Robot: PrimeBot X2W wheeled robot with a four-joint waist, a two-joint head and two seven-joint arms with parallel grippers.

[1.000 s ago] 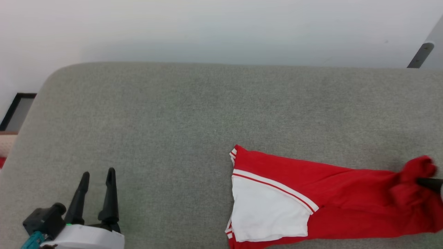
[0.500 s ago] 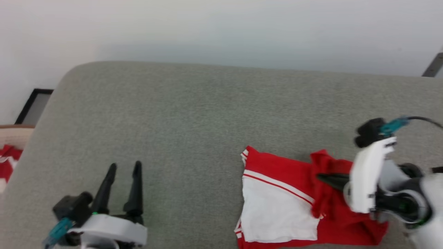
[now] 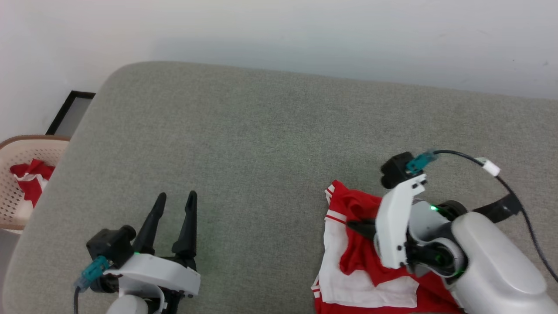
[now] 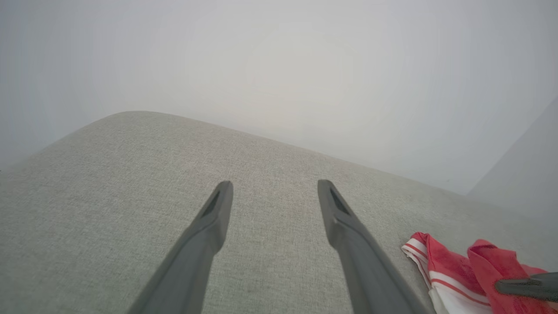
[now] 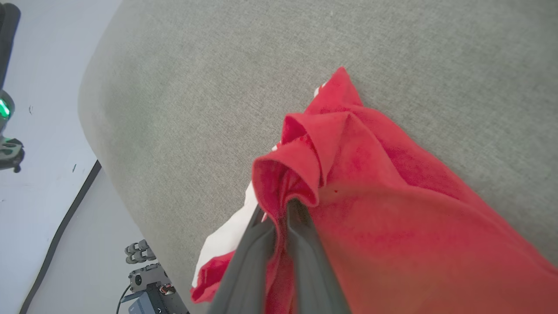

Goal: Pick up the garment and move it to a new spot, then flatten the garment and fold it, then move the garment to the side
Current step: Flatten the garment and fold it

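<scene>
The garment (image 3: 348,201), red with a white panel and red-and-white stripe trim, lies at the lower right of the grey cushion (image 3: 244,144). My right gripper (image 3: 355,226) is shut on a bunched red fold of it and holds that fold over the white part. In the right wrist view the two fingers (image 5: 301,235) pinch the red cloth (image 5: 370,196) at its gathered edge, and the gripper (image 5: 279,208) is closed tight. My left gripper (image 3: 176,197) stands open over bare cushion, well left of the garment. The left wrist view shows that gripper (image 4: 274,185) with its jaws wide apart and the garment (image 4: 444,270) at lower right.
A beige perforated basket (image 3: 11,198) with red cloth (image 3: 30,174) in it stands off the cushion's left edge. A black-framed panel (image 3: 69,113) leans by the white wall. Gear on the floor (image 5: 146,270) sits beyond the cushion's rounded edge.
My right gripper has carried the red end of the garment leftward over the white panel, doubling the garment over. The head camera has swung, shifting the whole picture. The left gripper stays open.
</scene>
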